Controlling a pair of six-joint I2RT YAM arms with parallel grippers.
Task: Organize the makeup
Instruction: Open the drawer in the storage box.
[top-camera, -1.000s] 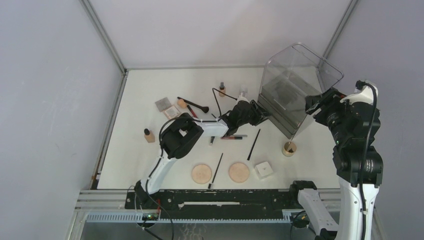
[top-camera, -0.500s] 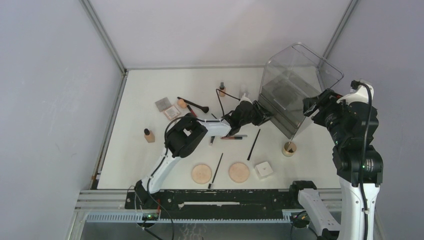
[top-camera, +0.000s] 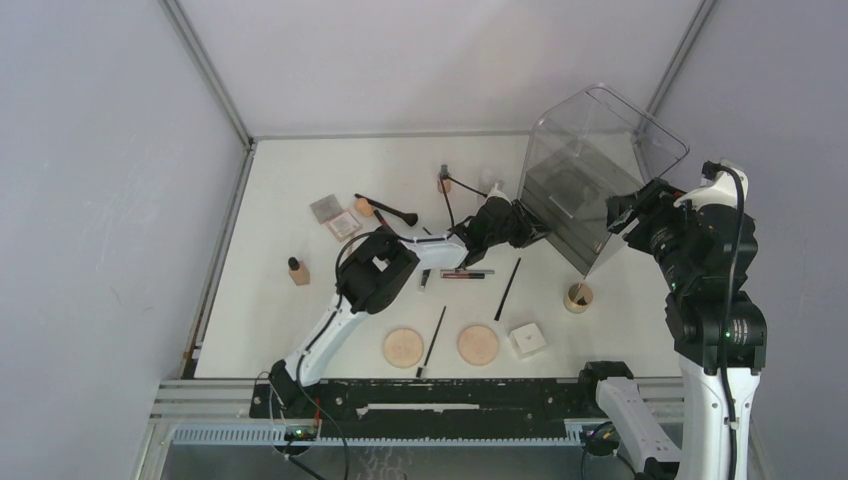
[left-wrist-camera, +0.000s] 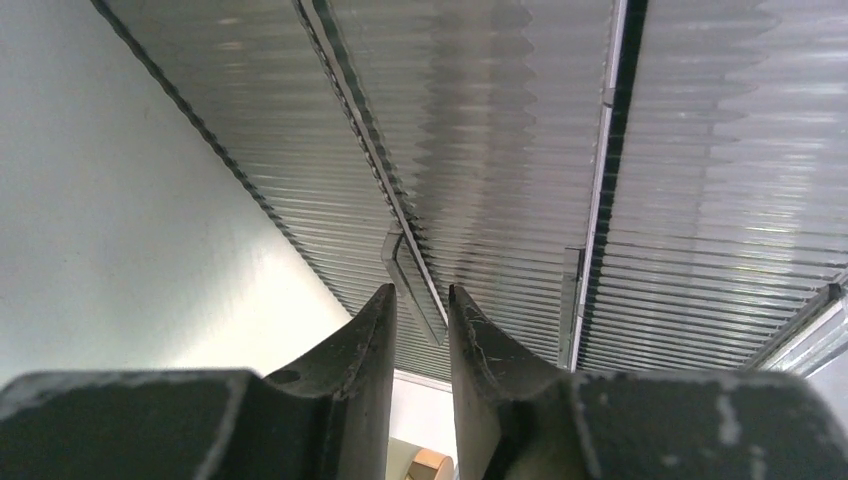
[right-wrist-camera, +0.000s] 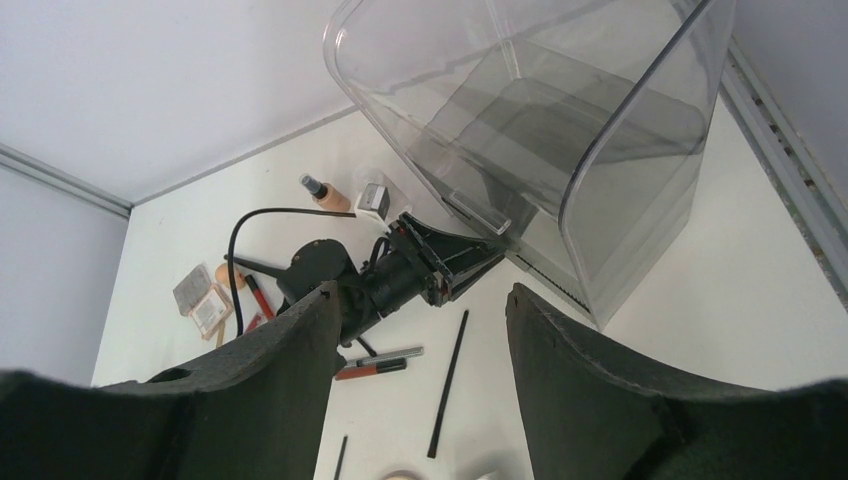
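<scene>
The makeup lies scattered on the white table: two round tan puffs (top-camera: 403, 347) (top-camera: 478, 344), a white box (top-camera: 527, 339), a tan dark-capped bottle (top-camera: 298, 271), square compacts (top-camera: 325, 208), a black brush (top-camera: 385, 209), and thin black pencils (top-camera: 507, 288) (top-camera: 435, 337). A red lip stick (right-wrist-camera: 370, 369) lies beside a silver pen. My left gripper (top-camera: 535, 228) (left-wrist-camera: 422, 290) reaches to the clear bin (top-camera: 590, 170), its jaws closed narrowly round the bin's clear tab (left-wrist-camera: 405, 265). My right gripper (top-camera: 622, 212) (right-wrist-camera: 422, 290) is open and empty, raised beside the bin.
The big clear bin (right-wrist-camera: 540, 110) stands tilted at the back right, its ribbed face filling the left wrist view. A small round tan pot (top-camera: 577, 297) sits near its front corner. Another bottle (top-camera: 443, 180) stands at the back. Grey walls enclose the table.
My left gripper has closed further at the bin's tab. The bin has shifted slightly. My right gripper has edged a little left.
</scene>
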